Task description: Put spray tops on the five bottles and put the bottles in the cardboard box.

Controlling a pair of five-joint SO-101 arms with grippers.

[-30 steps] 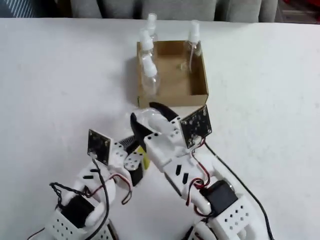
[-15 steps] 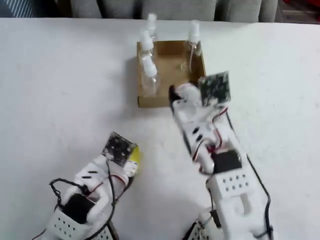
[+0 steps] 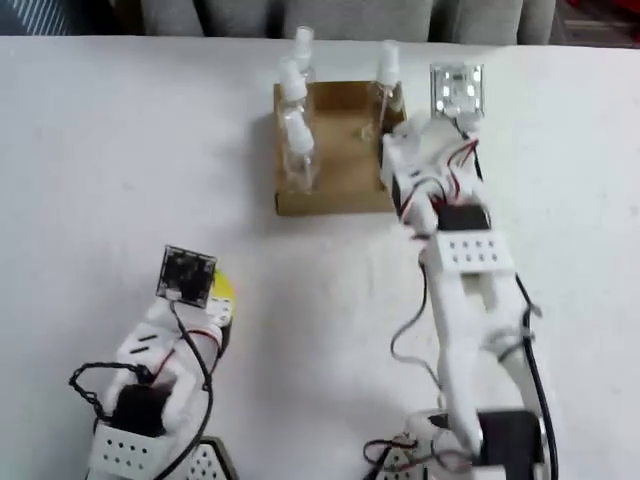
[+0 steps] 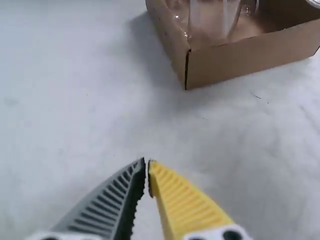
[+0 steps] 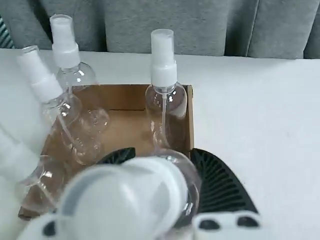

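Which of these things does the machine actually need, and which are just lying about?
Job: cardboard box; four topped bottles at it; a fifth bottle in the right arm's jaws.
Lying about: grey seat backs; red thing.

The left arm (image 3: 150,385) is sitting folded back, low and close to its own base, with its wrist tipping forward and down. The left gripper (image 4: 146,164) is pointing ahead at a shallow downward angle. Its grey finger (image 4: 112,200) and yellow finger (image 4: 182,202) are pressing together at the tips, gripping nothing. The right arm (image 3: 470,300) is stretching out almost straight, far forward from its base, with the wrist at full reach and angling slightly toward the left arm's side. The right gripper (image 5: 157,152) is clamping a clear bottle (image 5: 182,175), its two black jaws standing on either side of the bottle's body.
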